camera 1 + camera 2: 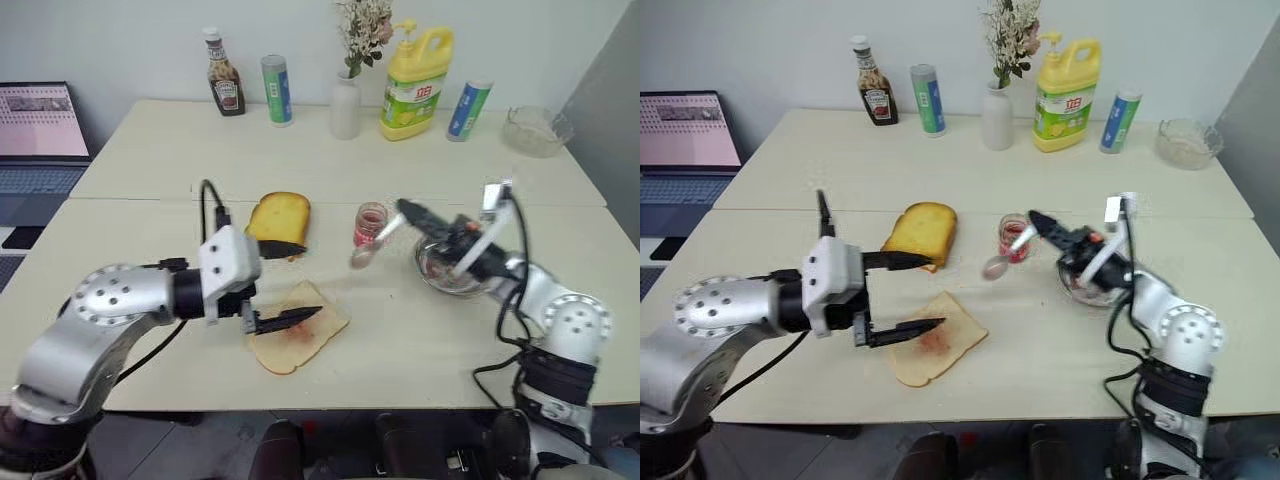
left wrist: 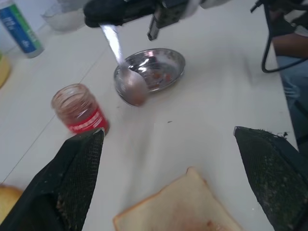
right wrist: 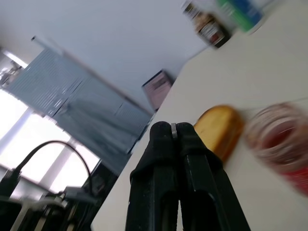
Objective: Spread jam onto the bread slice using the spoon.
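The pale bread slice (image 1: 300,338), with a red smear at its centre, lies near the table's front edge. My left gripper (image 1: 312,280) hovers open well above it, one finger over the smear and the other by the toasted slice. The small jam jar (image 1: 369,224) stands upright behind the bread, lid off. My right gripper (image 1: 402,208) is shut on the handle of the silver spoon (image 1: 365,255). The spoon hangs in the air in front of the jar, bowl end down toward the bread. In the left wrist view the spoon (image 2: 130,86) sits between the jam jar (image 2: 79,108) and the dish.
A golden toasted slice (image 1: 280,215) lies left of the jar. A round steel dish (image 1: 450,270) sits under my right forearm. Along the back stand a ketchup bottle (image 1: 225,88), two cans, a vase (image 1: 345,108), a yellow detergent bottle (image 1: 413,85) and a glass bowl (image 1: 535,130). A laptop (image 1: 35,125) is at far left.
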